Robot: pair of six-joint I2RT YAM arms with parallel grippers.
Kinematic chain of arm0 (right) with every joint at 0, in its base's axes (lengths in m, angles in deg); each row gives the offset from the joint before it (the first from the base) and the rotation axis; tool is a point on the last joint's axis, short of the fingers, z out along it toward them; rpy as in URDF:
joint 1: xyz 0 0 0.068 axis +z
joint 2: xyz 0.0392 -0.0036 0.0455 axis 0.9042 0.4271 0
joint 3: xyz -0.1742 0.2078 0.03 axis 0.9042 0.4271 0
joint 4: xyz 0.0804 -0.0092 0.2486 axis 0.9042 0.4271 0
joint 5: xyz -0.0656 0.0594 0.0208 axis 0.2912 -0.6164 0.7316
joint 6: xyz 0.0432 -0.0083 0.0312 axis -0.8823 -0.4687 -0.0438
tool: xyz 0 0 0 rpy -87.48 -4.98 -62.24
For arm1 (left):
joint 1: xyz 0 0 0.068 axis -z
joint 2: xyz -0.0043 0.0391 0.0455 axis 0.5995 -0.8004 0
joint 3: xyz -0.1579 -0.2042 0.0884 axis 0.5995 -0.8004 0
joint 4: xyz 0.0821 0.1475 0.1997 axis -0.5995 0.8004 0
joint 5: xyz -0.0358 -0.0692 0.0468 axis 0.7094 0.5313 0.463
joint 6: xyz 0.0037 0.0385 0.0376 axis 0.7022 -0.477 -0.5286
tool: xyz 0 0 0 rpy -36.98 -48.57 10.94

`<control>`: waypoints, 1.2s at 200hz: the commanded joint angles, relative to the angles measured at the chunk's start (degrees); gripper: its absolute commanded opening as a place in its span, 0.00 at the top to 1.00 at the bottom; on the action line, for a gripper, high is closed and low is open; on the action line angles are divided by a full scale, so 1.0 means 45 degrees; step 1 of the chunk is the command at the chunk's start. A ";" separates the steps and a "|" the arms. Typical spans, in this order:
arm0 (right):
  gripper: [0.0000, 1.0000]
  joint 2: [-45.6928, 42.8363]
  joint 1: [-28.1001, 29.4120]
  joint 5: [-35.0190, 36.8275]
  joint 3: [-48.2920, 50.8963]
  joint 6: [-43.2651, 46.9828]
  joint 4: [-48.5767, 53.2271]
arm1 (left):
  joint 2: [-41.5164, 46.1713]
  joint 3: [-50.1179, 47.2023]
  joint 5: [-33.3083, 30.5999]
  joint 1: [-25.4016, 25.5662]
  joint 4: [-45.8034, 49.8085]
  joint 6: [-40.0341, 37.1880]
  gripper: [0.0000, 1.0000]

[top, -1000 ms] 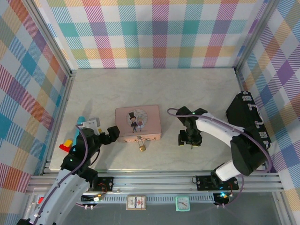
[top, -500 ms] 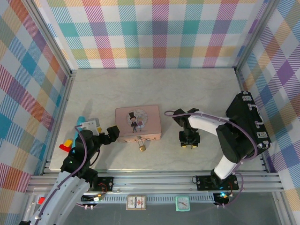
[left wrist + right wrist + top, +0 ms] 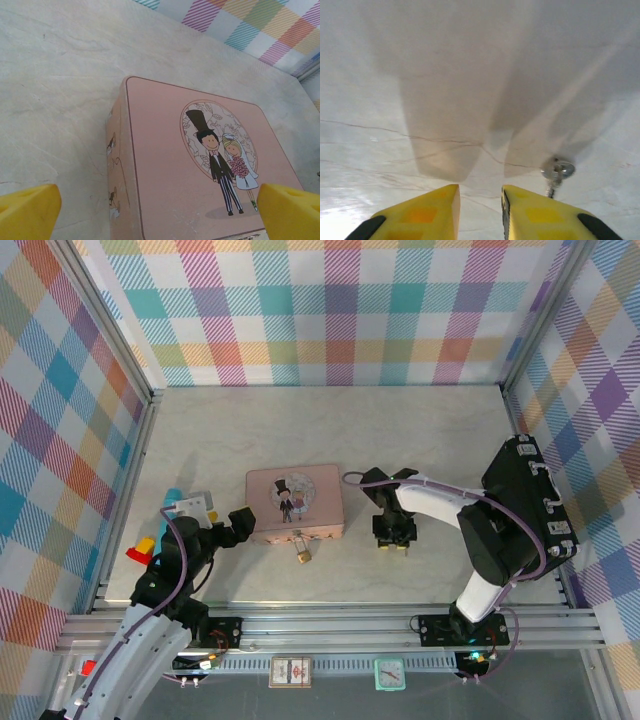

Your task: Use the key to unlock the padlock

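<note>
The small brass padlock (image 3: 302, 555) hangs from the clasp at the front of the pink tin box (image 3: 295, 502). My right gripper (image 3: 393, 538) is low over the table, right of the box. In the right wrist view its yellow fingers (image 3: 430, 212) stand a narrow gap apart with bare table between them, so the right gripper (image 3: 480, 210) is open. The small metal key (image 3: 557, 170) lies on the table just outside the right-hand finger, not between the jaws. My left gripper (image 3: 237, 525) sits at the box's left side, wide open (image 3: 160, 212), looking over the lid (image 3: 200, 165).
A teal object (image 3: 175, 495), a white block (image 3: 195, 506) and red and yellow pieces (image 3: 140, 548) lie at the table's left edge beside the left arm. Plaid walls close in the left, back and right. An aluminium rail (image 3: 330, 625) runs along the near edge.
My right gripper has shifted a little to the left over the table and its jaws have narrowed. The left arm, box and padlock have not moved.
</note>
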 commanded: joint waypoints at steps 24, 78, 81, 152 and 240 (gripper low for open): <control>0.67 -0.0762 0.0045 0.1708 -0.0609 0.0275 0.1178 | 0.0039 -0.0170 0.0109 0.0085 -0.0410 -0.0170 0.00; 0.63 -0.0108 -0.0163 0.2509 -0.0443 0.0256 0.1509 | 0.0039 -0.0170 0.0128 0.0085 -0.0391 -0.0157 0.00; 0.63 -0.0074 -0.0183 0.2490 -0.0425 0.0259 0.1486 | 0.0044 -0.0170 0.0128 0.0085 -0.0373 -0.0154 0.00; 0.72 0.0668 -0.0424 0.2449 -0.0169 0.0606 0.1127 | 0.0061 -0.0170 0.0106 0.0085 -0.0371 -0.0142 0.00; 0.95 0.0914 -0.0443 0.2406 0.0005 0.0694 0.0868 | 0.0158 -0.0209 -0.0029 0.0085 -0.0351 -0.0119 0.00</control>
